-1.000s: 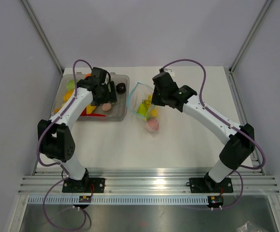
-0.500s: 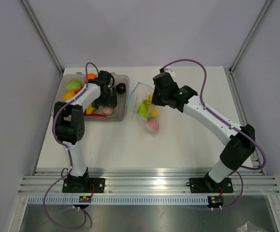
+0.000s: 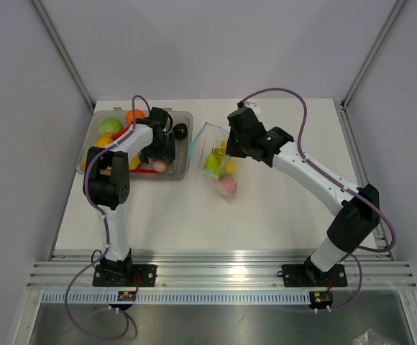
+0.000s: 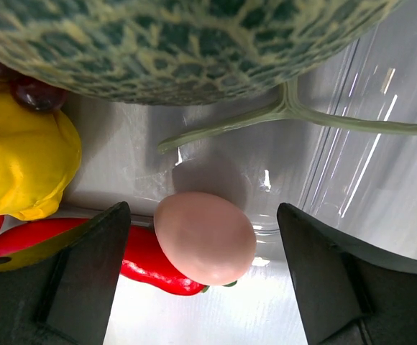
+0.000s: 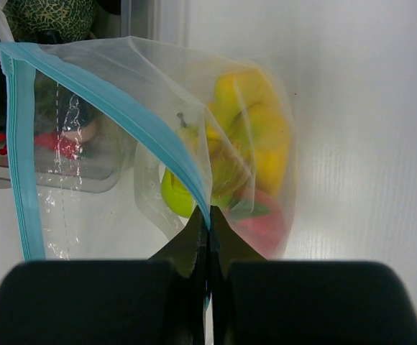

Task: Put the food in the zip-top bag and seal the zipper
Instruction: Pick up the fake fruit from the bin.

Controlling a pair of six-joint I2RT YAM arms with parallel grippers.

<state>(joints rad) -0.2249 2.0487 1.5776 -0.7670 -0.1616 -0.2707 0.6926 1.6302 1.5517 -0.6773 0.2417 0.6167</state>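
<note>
Left gripper (image 4: 205, 287): fingers wide apart, one on each side of pink egg (image 4: 205, 237), not touching it. Egg sits in clear tray (image 4: 352, 180), against red piece (image 4: 151, 267), near tray wall.
Egg smooth and round: may pop out when squeezed. Finger may bump wall.
Right gripper (image 5: 208, 231): pinched tight on zipper (image 5: 144, 129), holds zip-top bag (image 5: 86, 187) mouth open. Bag thin: edge may slip, mouth may flop shut.
Banana bunch (image 5: 259, 136) in bag.
Table (image 3: 266, 215) white, smooth. Grey walls (image 3: 216, 50) around.

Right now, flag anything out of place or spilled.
Nothing stands out. All the food in view sits in the tray or the zip-top bag, whose zipper the right gripper pinches.
</note>
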